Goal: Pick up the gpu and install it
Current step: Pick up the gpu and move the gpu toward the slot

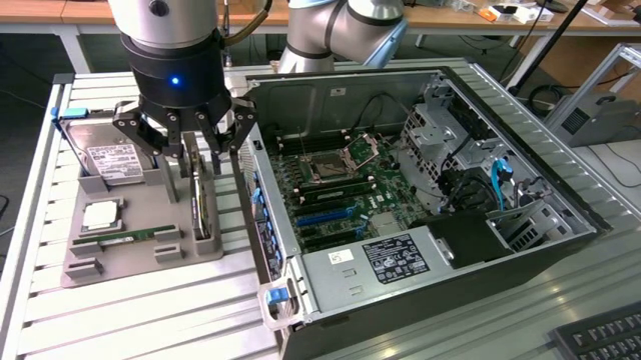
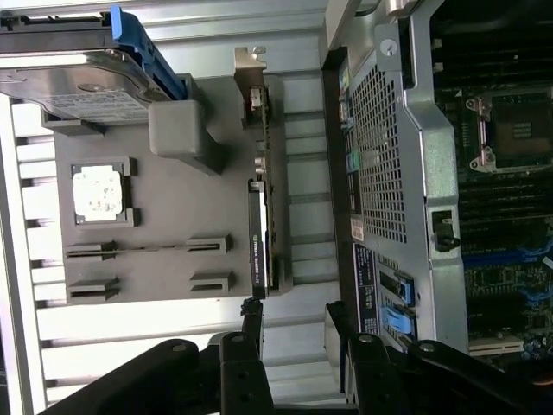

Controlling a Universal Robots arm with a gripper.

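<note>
The gpu [image 1: 203, 204] stands edge-on in a slot of the grey holder tray [image 1: 150, 225], on the exterior view's left beside the open computer case [image 1: 421, 187]. In the wrist view the gpu [image 2: 259, 238] is a thin green and black strip with its silver bracket [image 2: 251, 78] at the far end. My gripper [image 1: 192, 169] hangs just above the card's front end, open, with nothing between its fingers. In the wrist view the gripper [image 2: 294, 327] has its black fingers [image 2: 252, 322] spread, and the card lies in line with one of them, apart from both.
The tray also holds a silver hard drive [image 1: 110, 159], a processor chip [image 1: 100, 215] and a memory stick [image 1: 125, 237]. The case wall [image 1: 263, 202] rises right beside the tray. Blue slots [image 1: 323, 217] show on the motherboard. A keyboard [image 1: 601, 337] lies at the front right.
</note>
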